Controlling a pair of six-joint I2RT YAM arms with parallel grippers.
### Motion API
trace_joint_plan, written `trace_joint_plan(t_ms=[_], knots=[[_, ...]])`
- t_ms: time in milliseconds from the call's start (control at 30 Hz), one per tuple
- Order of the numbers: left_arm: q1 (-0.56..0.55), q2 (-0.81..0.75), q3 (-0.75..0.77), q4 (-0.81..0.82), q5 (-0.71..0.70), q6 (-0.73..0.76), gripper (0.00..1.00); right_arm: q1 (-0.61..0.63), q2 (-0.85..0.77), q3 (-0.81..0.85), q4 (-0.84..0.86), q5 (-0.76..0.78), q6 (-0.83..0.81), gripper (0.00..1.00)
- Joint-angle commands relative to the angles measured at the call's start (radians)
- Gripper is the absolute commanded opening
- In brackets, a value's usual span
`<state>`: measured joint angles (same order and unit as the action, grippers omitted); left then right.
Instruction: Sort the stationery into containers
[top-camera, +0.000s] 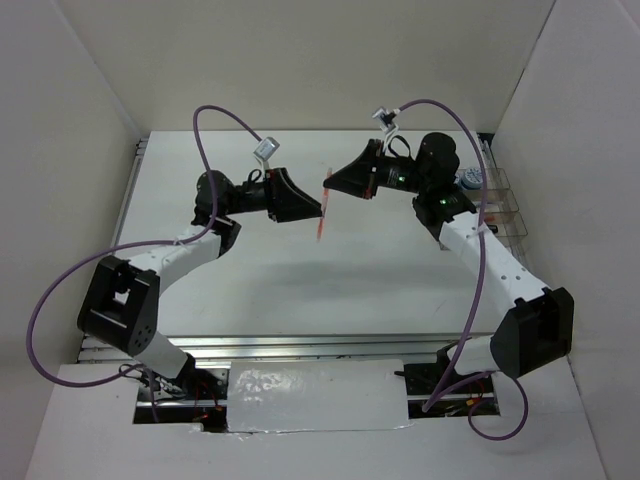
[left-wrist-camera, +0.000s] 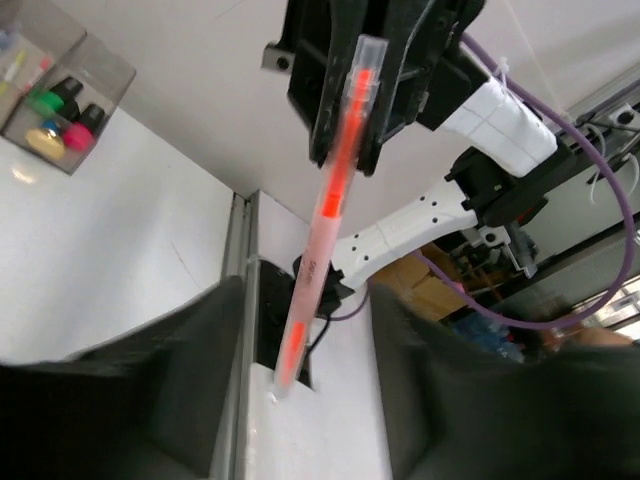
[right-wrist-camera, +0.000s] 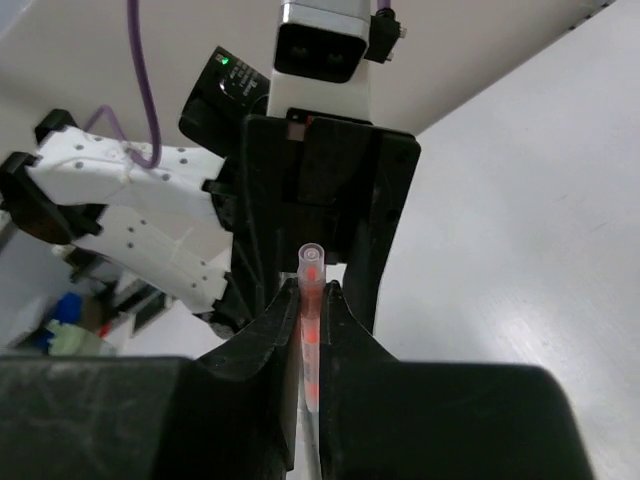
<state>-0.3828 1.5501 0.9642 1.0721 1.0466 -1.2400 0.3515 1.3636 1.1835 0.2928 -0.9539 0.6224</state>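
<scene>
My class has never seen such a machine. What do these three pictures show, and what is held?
Two robot arms are bolted to a white table. The wide picture looks down from above; the other two come from a camera on each wrist. Each arm ends in a two-fingered tool. In mid-air the right tool is shut on a thin orange pen, while the left tool stands open around it. At the table's right edge a clear tray holds highlighters with coloured caps.
</scene>
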Motion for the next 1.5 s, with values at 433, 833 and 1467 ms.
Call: trace_joint_plan(t_ms=[433,833,1467], knots=[[0.099,-0.128,0.271,-1.069,-0.155,0.927,0.85,-0.566,0.058,0.298,-1.001,0.325,-1.904,0.00],[0.048,-0.081,0.303,-1.189,-0.306,1.033,0.99,-0.602,0.328,0.445,-1.106,0.484,-2.210,0.00],[0.042,-0.038,0.309,-1.221,-0.330,1.082,0.99,-0.554,0.555,0.476,-1.140,0.701,-2.293,0.16]])
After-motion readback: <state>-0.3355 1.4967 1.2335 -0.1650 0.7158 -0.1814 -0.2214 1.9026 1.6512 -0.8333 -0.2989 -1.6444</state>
